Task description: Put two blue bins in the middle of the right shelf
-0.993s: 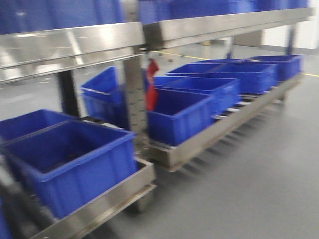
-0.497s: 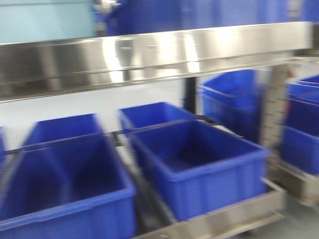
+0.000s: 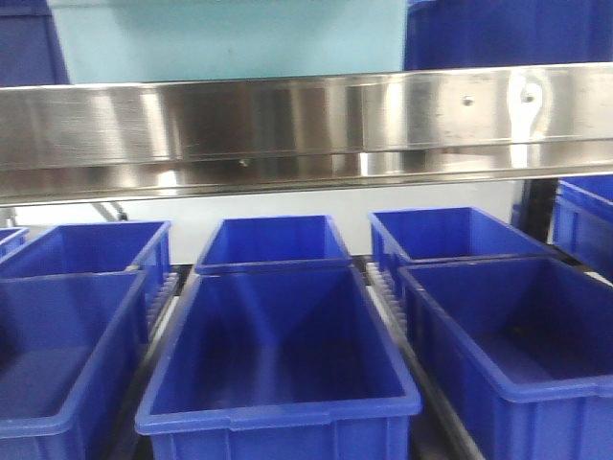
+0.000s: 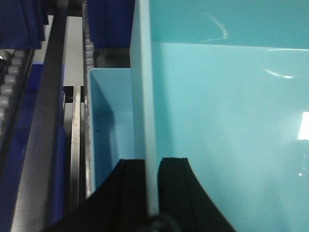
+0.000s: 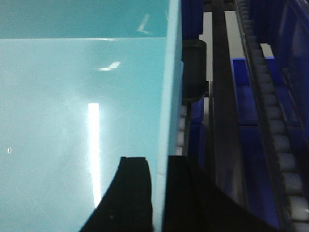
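A blue bin, pale teal in these views, is held from both sides. In the left wrist view my left gripper [image 4: 148,163] is shut on its left wall [image 4: 142,96], one black finger on each face. My right gripper [image 5: 159,162] is shut on the opposite wall [image 5: 171,87] in the same way. The bin's inside [image 4: 227,121] fills most of both wrist views. In the front view the held bin [image 3: 230,38] shows as a pale surface above a steel shelf beam [image 3: 306,125]. I cannot tell whether a second bin is nested in it.
Several dark blue bins sit on the level under the beam, one front centre [image 3: 278,335], one front right [image 3: 517,335], one behind [image 3: 273,240]. Dark blue bins flank the held one at the top [image 3: 508,34]. Roller tracks [image 5: 280,145] and steel rails [image 4: 48,121] run beside it.
The front view has swung left along the shelving, from the angled right-hand rack to facing one bay squarely. The blur is gone and the pale held bin now shows above the beam.
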You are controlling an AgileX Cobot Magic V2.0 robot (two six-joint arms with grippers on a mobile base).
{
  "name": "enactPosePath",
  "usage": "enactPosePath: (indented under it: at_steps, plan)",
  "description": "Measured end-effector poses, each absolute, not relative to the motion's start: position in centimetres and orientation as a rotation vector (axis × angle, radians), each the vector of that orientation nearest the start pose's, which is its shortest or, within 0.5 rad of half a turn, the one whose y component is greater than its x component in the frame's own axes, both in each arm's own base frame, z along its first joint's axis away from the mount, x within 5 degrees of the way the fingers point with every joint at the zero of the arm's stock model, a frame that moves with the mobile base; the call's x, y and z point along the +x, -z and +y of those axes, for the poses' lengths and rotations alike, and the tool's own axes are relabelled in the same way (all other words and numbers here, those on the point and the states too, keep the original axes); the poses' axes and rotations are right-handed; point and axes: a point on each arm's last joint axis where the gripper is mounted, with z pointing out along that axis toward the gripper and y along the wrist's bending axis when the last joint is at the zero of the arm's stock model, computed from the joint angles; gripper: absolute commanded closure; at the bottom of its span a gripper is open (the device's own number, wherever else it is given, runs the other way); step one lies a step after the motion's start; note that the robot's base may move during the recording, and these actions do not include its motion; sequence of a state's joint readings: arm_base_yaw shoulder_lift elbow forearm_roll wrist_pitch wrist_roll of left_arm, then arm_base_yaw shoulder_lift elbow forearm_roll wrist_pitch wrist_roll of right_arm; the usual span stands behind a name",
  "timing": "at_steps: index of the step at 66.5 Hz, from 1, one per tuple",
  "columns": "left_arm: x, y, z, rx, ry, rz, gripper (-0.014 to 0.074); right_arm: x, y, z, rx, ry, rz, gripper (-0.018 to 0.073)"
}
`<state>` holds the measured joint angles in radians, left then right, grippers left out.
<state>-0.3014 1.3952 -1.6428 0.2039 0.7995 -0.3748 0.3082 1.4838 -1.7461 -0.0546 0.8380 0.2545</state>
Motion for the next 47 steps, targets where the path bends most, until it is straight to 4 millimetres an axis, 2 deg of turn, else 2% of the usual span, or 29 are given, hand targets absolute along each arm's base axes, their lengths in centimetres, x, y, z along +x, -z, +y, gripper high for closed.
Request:
enactPosePath:
  at_steps: [47]
  plan:
    - [28.96, -47.14, -7.62, -0.022, 0.19, 2.025, 0.0707, 30.82, -47.15, 9.42, -0.068, -0.283, 2.069, 0.0712]
